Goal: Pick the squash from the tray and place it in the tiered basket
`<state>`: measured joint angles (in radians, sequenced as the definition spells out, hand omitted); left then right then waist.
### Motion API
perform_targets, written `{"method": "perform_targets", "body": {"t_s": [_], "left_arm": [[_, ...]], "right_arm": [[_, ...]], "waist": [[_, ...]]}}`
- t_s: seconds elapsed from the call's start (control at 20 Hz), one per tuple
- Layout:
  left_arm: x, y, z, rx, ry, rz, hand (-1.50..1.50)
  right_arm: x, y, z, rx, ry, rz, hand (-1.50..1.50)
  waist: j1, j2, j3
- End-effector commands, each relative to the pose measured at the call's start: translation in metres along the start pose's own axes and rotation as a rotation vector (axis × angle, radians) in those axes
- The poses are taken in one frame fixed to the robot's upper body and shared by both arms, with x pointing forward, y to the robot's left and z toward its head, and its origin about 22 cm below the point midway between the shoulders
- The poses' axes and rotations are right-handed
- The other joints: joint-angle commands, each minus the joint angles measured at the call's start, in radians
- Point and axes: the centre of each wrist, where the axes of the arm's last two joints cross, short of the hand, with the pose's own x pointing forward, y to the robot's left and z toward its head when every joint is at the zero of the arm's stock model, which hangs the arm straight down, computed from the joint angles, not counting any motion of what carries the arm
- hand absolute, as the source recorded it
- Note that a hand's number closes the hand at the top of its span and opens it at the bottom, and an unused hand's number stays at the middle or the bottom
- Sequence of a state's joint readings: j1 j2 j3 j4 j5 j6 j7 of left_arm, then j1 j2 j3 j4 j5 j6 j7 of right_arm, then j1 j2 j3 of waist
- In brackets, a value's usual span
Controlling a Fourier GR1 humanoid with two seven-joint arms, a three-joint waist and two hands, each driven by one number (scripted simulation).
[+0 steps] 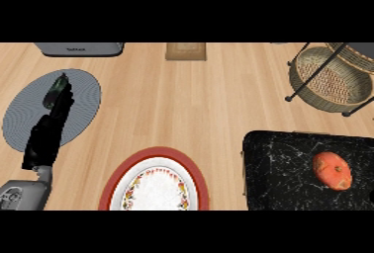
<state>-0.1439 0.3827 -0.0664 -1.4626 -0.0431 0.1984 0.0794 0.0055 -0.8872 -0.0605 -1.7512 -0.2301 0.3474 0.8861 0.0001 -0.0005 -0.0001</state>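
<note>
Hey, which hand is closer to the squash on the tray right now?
Only the left hand shows, far across the counter from the squash, over the grey mat. The right hand is out of view, so I can't compare them.

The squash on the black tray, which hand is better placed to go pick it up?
Probably the right, though it is out of view. The squash lies on the tray at the robot's right, below the tiered basket. The left hand rests over the grey mat at far left, beyond the plate.
</note>
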Motion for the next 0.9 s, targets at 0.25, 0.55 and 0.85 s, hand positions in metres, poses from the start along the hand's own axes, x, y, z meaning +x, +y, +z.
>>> {"method": "perform_targets", "body": {"t_s": [0.25,0.55,0.85], "left_arm": [[-0.004,0.007,0.001,0.005,0.008,0.000,0.00],[-0.005,0.007,0.004,-0.008,-0.003,0.012,0.00],[-0.015,-0.011,-0.013,0.003,0.012,0.000,0.00]], "right_arm": [[0.009,-0.001,0.014,-0.021,0.014,0.110,-1.50],[0.015,0.032,0.009,-0.101,0.017,0.142,-1.50],[0.004,0.027,0.000,-0.070,0.030,0.147,-1.50]], "waist": [[-0.003,0.000,0.000],[0.000,0.000,0.000],[-0.006,0.001,0.000]]}}
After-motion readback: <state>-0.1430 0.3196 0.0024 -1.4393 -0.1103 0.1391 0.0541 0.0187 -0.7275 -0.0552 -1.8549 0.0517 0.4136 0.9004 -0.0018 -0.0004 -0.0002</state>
